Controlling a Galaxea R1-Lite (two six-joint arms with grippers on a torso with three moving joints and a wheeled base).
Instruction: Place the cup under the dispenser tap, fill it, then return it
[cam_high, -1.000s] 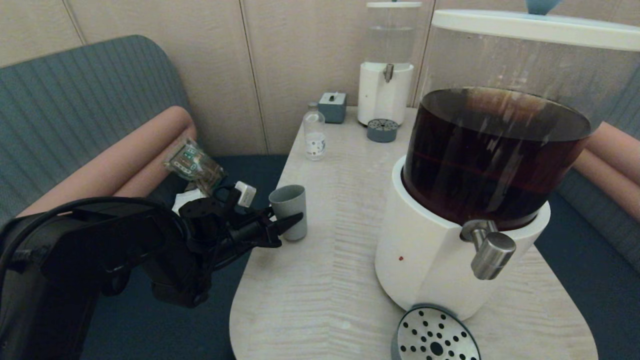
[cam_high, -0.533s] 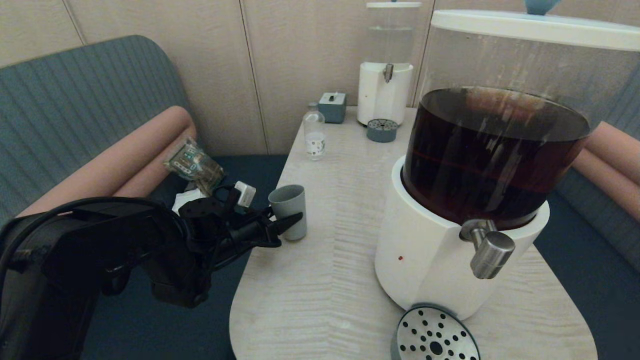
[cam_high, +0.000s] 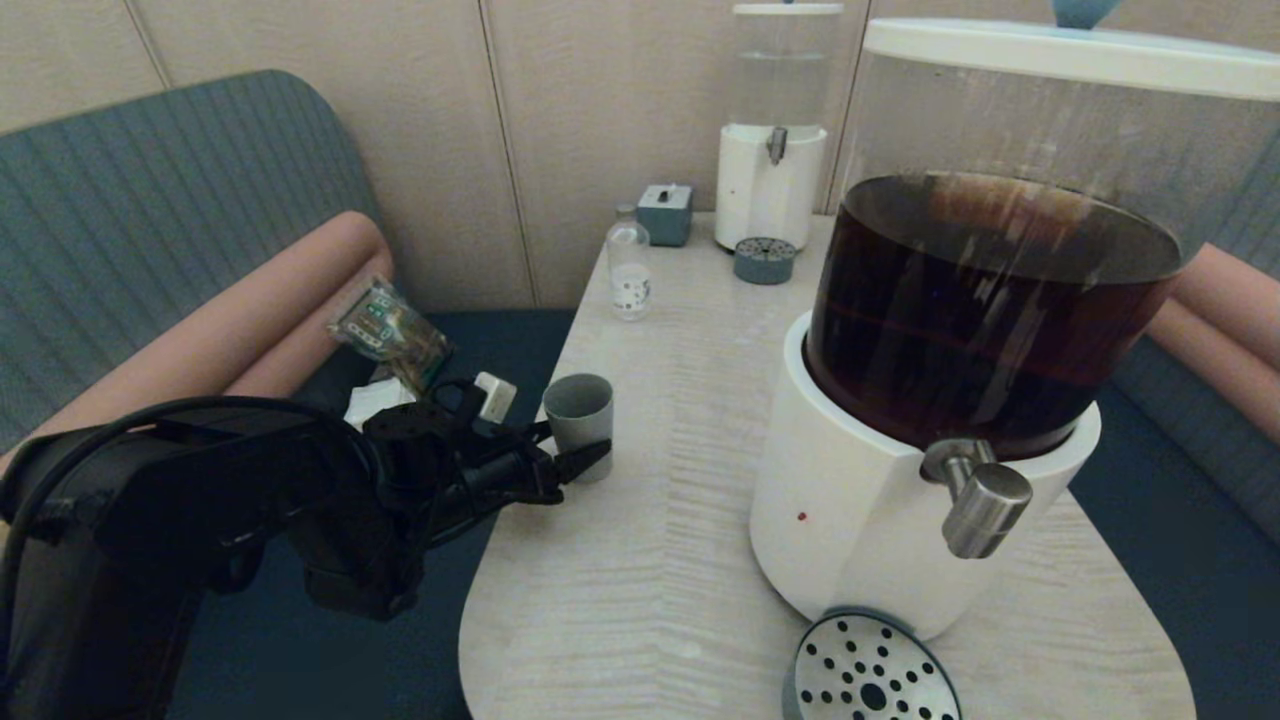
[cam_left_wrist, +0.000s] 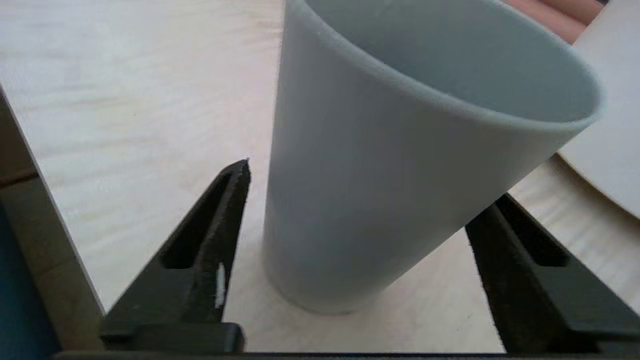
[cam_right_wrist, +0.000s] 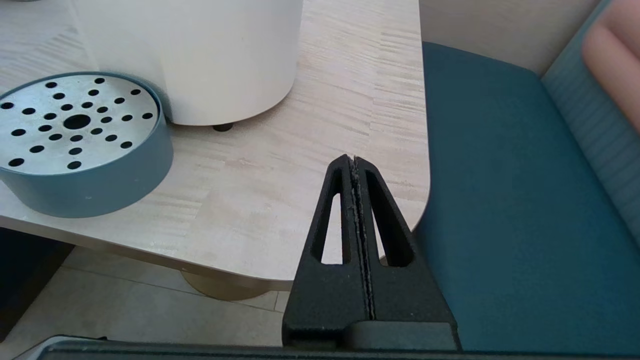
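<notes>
The grey-green cup (cam_high: 578, 412) stands near the table's left edge. It fills the left wrist view as a cup (cam_left_wrist: 400, 165) that looks slightly tilted. My left gripper (cam_high: 577, 445) is open, one finger on each side of the cup's lower half. A narrow gap shows beside one of its fingers (cam_left_wrist: 220, 220); the other is partly hidden behind the cup. The brushed-steel tap (cam_high: 975, 500) juts from the large white-based dispenser (cam_high: 850, 520) of dark liquid, over a round perforated drip tray (cam_high: 868, 675). My right gripper (cam_right_wrist: 354, 161) is shut and empty, off the table's near right corner.
A small clear bottle (cam_high: 630, 270), a grey box (cam_high: 665, 213), a smaller dispenser (cam_high: 770, 185) with clear liquid and its drip tray (cam_high: 765, 261) stand at the table's far end. A packet (cam_high: 388, 330) lies on the left bench. Blue seats flank the table (cam_high: 650, 560).
My left gripper has opened wider around the cup. The cup has shifted very slightly. The right arm has not moved.
</notes>
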